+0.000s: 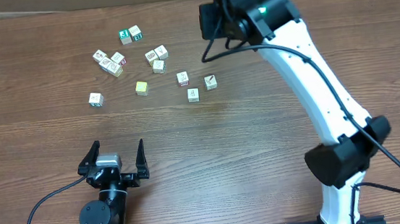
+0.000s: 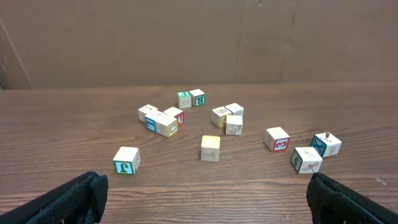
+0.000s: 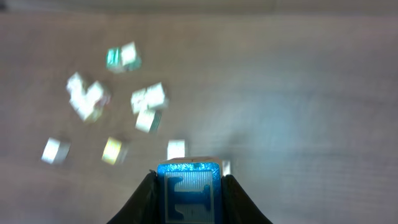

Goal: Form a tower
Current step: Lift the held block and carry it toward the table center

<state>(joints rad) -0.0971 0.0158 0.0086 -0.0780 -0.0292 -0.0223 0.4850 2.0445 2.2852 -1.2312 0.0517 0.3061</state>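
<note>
Right end effector (image 3: 188, 208) is pinching a blue-lettered cube (image 3: 188, 186), high, right of the yellow cube (image 1: 141, 87); left end effector (image 1: 113, 161) is sitting spread, nearside of it. Tower: none standing yet. Risk: cube slipping free, falling, scattering loose cubes (image 1: 193, 94)

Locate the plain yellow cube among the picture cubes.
In the left wrist view the plain yellow cube stands alone on the table near the frame's middle, between a green-marked cube on its left and a red-marked cube on its right.
</note>
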